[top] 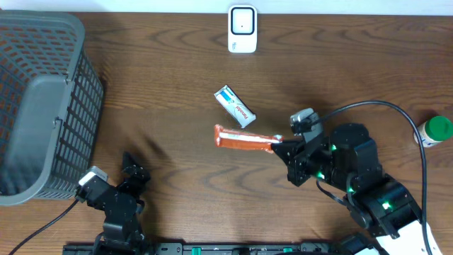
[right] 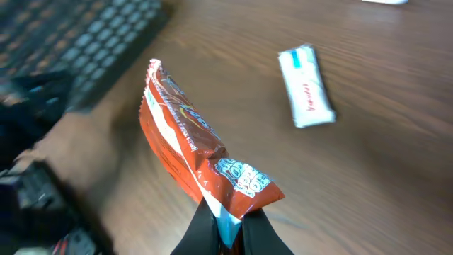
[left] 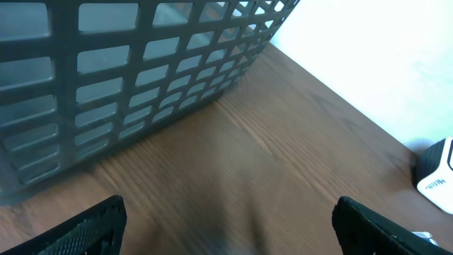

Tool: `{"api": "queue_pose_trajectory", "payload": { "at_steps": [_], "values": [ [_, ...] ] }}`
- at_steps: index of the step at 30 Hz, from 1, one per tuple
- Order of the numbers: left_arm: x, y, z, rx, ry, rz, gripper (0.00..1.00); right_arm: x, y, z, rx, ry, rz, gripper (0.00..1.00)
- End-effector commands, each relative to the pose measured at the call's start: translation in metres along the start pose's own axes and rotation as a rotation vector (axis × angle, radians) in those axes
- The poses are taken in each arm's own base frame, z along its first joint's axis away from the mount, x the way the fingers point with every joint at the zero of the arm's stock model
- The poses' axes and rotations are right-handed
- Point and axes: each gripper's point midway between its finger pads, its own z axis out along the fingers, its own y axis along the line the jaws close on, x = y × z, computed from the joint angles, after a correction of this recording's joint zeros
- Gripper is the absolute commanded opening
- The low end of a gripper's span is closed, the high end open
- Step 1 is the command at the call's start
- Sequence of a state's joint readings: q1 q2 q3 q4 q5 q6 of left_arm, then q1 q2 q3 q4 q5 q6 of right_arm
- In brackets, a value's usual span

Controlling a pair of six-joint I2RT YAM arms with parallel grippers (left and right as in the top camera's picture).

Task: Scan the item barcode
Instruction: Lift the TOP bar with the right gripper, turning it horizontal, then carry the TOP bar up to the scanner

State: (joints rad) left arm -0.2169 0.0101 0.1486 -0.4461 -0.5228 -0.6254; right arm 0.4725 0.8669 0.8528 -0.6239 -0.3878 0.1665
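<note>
- The right tool [top: 277, 145] is clamped on one crimped end of the orange snack bar [top: 244, 140]. The bar sticks out from the jaws, lifted off the counter [top: 163, 85].
- In the overhead view the bar's long axis runs roughly left to right, with its free end pointing away from the right tool.
- The white barcode scanner [top: 242, 28] stands at the far edge of the counter, well apart from the bar and beyond a white-and-blue packet [top: 235, 106]. The bar's long side faces it, so carrying the bar away from the robot looks like the move that matters.
- The right arm is the nearer one to the scanner. The left tool [top: 134, 168] stands with jaws wide apart and holds nothing, near the grey basket [top: 42, 106].
- The right wrist view shows the wrapper's printed face and the pinch on its seam, which the overhead view does not resolve. No barcode can be made out in either.
- The left wrist view catches the basket wall and a corner of the scanner, but not the bar.
</note>
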Motion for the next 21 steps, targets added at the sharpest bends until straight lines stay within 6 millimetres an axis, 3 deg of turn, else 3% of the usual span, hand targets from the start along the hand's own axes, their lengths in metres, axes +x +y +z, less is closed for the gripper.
{"api": "queue_pose_trajectory", "payload": {
  "at_steps": [1,6,21],
  "values": [
    [0.008,0.007,0.002,-0.026,0.019,0.019,0.93,-0.002,0.025,-0.005,-0.13,-0.003,-0.07,0.01],
    [0.008,0.007,0.002,-0.026,0.019,0.019,0.93,-0.007,0.038,-0.007,-0.206,-0.024,-0.09,0.01],
    [0.008,0.007,0.002,-0.026,0.019,0.019,0.93,-0.011,0.025,-0.006,-0.14,-0.038,-0.055,0.01]
  ]
}}
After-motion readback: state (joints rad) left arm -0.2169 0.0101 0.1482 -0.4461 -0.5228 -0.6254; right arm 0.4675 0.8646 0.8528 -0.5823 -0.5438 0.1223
